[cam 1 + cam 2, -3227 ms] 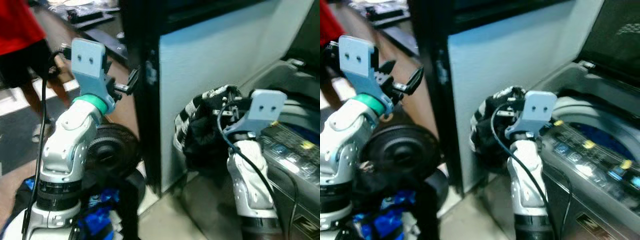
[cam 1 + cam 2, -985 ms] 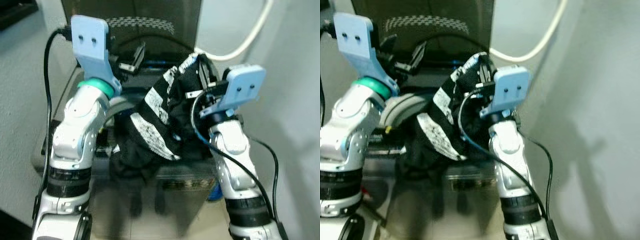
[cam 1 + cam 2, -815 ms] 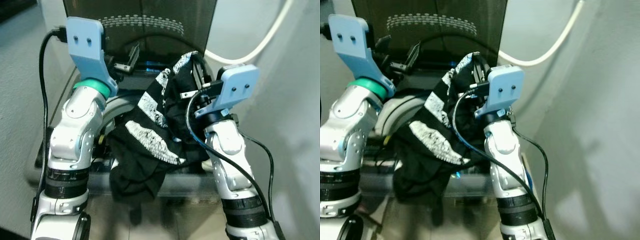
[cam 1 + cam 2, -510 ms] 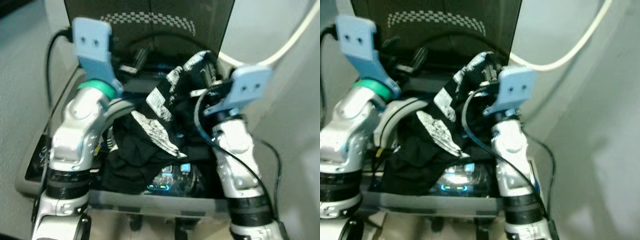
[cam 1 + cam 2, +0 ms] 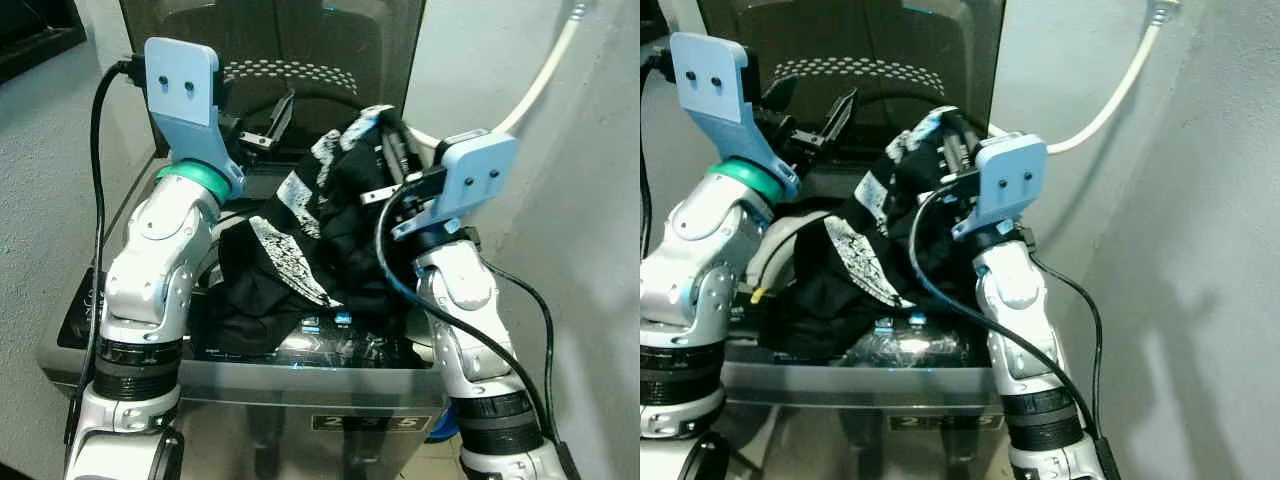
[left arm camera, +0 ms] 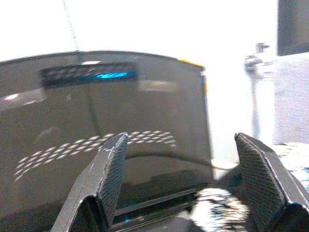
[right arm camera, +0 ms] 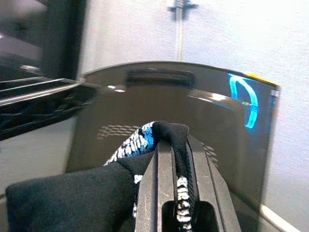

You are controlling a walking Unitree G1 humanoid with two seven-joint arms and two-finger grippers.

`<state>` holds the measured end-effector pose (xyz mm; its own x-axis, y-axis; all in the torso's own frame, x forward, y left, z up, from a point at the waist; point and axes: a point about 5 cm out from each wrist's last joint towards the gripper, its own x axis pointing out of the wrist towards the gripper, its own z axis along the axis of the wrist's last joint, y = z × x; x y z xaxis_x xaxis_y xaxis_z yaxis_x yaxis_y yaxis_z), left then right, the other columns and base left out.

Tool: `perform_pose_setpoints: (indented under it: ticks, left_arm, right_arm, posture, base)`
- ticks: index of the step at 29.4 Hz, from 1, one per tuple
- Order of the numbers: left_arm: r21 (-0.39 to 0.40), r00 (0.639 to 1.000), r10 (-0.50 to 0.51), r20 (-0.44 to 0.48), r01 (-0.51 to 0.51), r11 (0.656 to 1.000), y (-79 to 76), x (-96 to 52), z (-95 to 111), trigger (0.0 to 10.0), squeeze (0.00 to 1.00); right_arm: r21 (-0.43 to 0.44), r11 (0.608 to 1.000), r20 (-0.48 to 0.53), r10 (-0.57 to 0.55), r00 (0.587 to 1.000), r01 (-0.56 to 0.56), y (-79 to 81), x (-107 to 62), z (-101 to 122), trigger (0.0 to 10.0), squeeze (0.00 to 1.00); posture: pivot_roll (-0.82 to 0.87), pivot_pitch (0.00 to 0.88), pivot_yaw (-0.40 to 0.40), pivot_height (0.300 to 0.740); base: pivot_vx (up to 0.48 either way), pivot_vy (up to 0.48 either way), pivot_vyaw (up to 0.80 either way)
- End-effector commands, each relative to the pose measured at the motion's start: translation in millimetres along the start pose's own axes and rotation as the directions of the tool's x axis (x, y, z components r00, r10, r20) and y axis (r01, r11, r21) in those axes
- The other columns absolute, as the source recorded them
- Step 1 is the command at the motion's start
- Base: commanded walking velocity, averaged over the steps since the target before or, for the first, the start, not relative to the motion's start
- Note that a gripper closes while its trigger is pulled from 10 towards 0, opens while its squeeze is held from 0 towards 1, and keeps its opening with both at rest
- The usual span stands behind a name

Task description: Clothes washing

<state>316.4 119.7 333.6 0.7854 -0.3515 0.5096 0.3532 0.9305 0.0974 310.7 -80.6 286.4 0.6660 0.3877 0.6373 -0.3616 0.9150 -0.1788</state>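
The right tool point(image 5: 392, 150) grips a black-and-white garment point(image 5: 310, 245) draped over the open washing machine point(image 5: 300, 385); the left tool point(image 5: 262, 125), fingers spread, hovers near its raised lid point(image 5: 290, 40).

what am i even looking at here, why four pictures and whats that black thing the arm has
This is a humanoid robot doing laundry. The two wide pictures come from the stereo camera on its head, looking down at its own silver arms. The other two come from a small camera on each wrist, looking along that arm's two black fingers.

In front of it stands a top-loading washing machine with its dark lid raised. The right pincer is shut on a black and white patterned garment, which hangs from it and drapes over the machine's opening and front panel. The left pincer is open and holds nothing; it is raised in front of the lid. A pale hose runs along the wall behind.
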Motion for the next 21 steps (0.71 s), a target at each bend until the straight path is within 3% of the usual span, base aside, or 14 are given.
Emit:
perform_pose_setpoints:
  ticks: [1,4,8,11,21]
  left_arm:
    - [-0.005,0.999,-0.053,-0.009,0.053,0.999,-6.0,-4.1,-2,10.0,0.00]
    - [-0.006,0.998,-0.065,-0.022,0.065,0.998,-8.5,-6.4,-3,10.0,0.00]
    - [-0.009,0.999,0.019,-0.049,-0.019,1.000,-0.7,-7.6,-9,10.0,0.00]
    - [-0.003,0.999,0.021,-0.048,-0.021,1.000,0.7,-7.2,-8,10.0,0.00]
    - [-0.008,0.998,0.033,-0.053,-0.034,0.999,2.9,-6.8,-9,10.0,0.00]
  right_arm:
    - [0.005,1.000,0.050,0.030,0.998,-0.030,1.5,6.9,12,10.0,0.00]
    - [0.007,1.000,0.058,0.024,0.998,-0.024,-0.3,9.2,14,10.0,0.00]
    - [0.026,1.000,0.049,-0.014,0.999,0.013,-3.9,9.0,10,10.0,0.00]
    - [0.033,0.999,0.044,-0.008,0.999,0.007,-3.1,8.2,9,10.0,0.00]
    - [0.030,0.999,0.037,-0.017,0.999,0.016,-5.8,7.9,8,10.0,0.00]
  posture:
    - [0.14,0.000,0.054,0.740]
    - [0.14,0.000,0.053,0.740]
    - [0.15,0.000,0.045,0.740]
    - [0.15,0.000,0.046,0.740]
    - [0.14,0.000,0.048,0.740]
  base:
    - [0.000,0.000,0.00]
    - [0.000,0.000,0.00]
    - [0.000,0.000,0.00]
    - [0.000,0.000,0.00]
    - [0.000,0.480,0.00]
